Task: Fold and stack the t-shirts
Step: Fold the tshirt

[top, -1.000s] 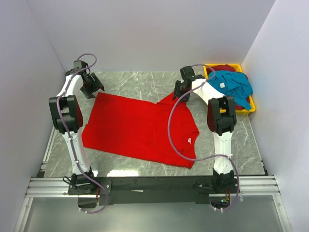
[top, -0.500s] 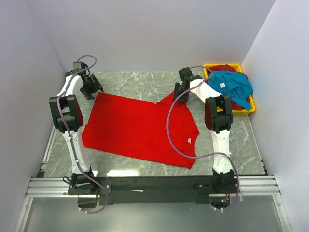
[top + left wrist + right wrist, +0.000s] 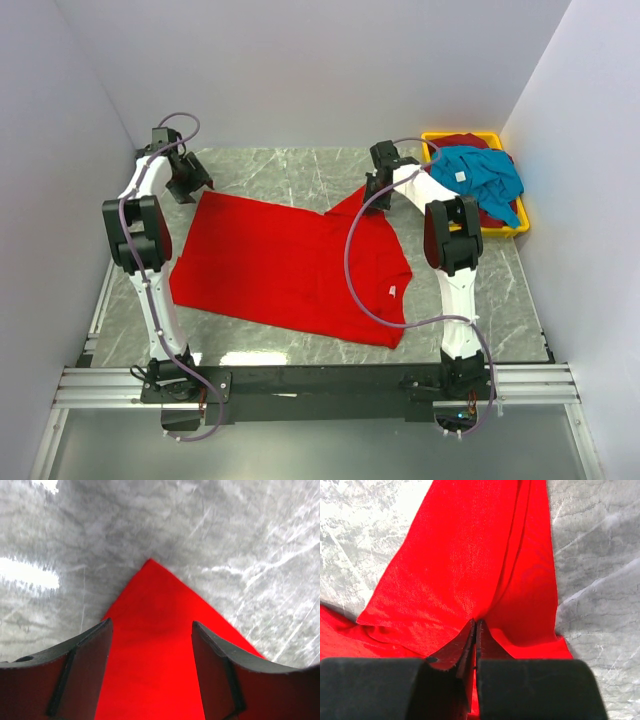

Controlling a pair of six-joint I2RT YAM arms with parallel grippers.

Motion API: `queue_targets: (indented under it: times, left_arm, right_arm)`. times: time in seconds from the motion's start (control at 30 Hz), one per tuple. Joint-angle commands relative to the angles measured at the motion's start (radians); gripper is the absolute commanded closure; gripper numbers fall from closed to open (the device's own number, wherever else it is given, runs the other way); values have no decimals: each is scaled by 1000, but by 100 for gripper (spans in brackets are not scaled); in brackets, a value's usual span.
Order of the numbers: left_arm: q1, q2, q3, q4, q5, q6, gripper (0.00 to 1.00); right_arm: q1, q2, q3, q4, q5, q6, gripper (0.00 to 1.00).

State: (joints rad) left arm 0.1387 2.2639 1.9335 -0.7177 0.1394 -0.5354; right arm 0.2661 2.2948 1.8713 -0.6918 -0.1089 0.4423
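A large bright red t-shirt (image 3: pixel 290 265) lies spread flat on the marble table, with a white tag near its right hem. My left gripper (image 3: pixel 203 186) hovers open over its far left corner (image 3: pixel 150 630), one finger on each side of the cloth point. My right gripper (image 3: pixel 371 203) is shut on a pinch of the red t-shirt (image 3: pixel 470 570) at its far right corner; the cloth puckers up into the jaws. A teal-blue t-shirt (image 3: pixel 480 175) with a white tag lies heaped over a dark maroon one (image 3: pixel 462 140) in the bin.
A yellow plastic bin (image 3: pixel 508 229) stands at the far right of the table, against the right wall. White walls close in the left, back and right. Bare marble (image 3: pixel 290 170) lies behind the red shirt, and a metal rail (image 3: pixel 320 385) runs along the near edge.
My right gripper has closed on the red cloth at the far right corner. The left gripper has stayed open over its corner.
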Motion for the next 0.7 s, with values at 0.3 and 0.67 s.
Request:
queue_targets:
  times: [0.3, 0.67]
  left_arm:
    - [6, 72, 87, 115, -87, -12, 35]
    - [-27, 131, 136, 169, -124, 2, 43]
  right_arm:
    - [8, -139, -35, 32, -9, 21, 99]
    - [44, -172, -55, 32, -31, 39, 99]
